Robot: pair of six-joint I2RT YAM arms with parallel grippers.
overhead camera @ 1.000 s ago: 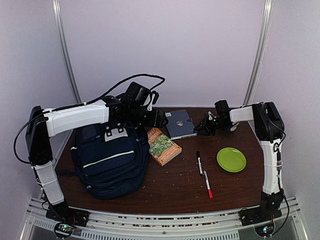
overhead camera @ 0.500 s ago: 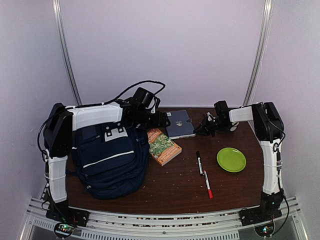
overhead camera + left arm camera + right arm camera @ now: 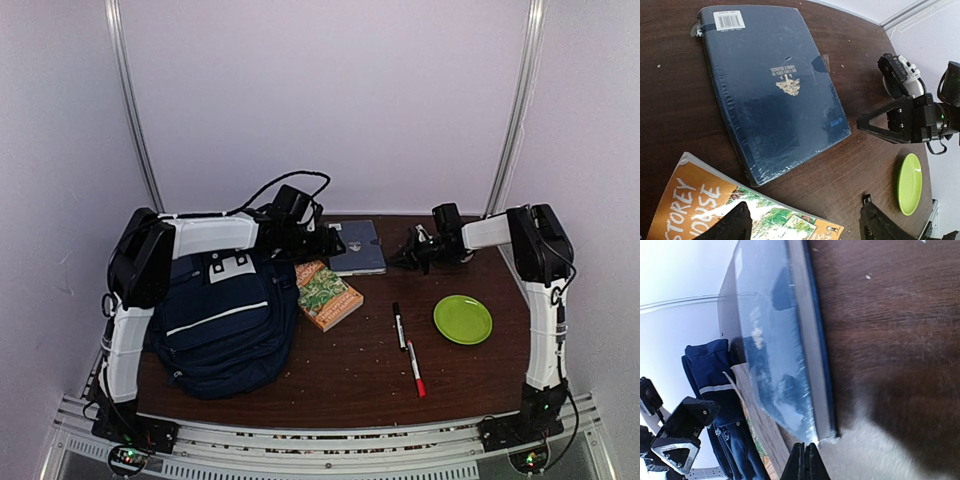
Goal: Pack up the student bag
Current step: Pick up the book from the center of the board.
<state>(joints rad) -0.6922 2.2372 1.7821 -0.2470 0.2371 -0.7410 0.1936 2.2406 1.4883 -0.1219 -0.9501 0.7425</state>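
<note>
The navy student bag [image 3: 222, 320] lies flat at the table's left, white stripe across it; it also shows in the right wrist view [image 3: 722, 410]. A dark blue plastic-wrapped book [image 3: 358, 248] lies at the back centre, seen close in the left wrist view [image 3: 772, 85] and edge-on in the right wrist view [image 3: 785, 340]. An orange and green book [image 3: 327, 293] lies beside the bag [image 3: 715, 210]. My left gripper [image 3: 802, 225] is open and empty, hovering over both books [image 3: 325, 243]. My right gripper [image 3: 805, 467] is shut and empty, its tip at the blue book's right corner [image 3: 400, 258].
A green plate [image 3: 462, 319] sits at the right, also in the left wrist view [image 3: 909, 182]. A black marker [image 3: 398, 325] and a red-capped marker [image 3: 415, 368] lie in the middle. Crumbs speckle the brown table [image 3: 350, 380].
My left elbow has swung right, while my left gripper has moved only slightly right at the books. My right gripper has barely moved.
</note>
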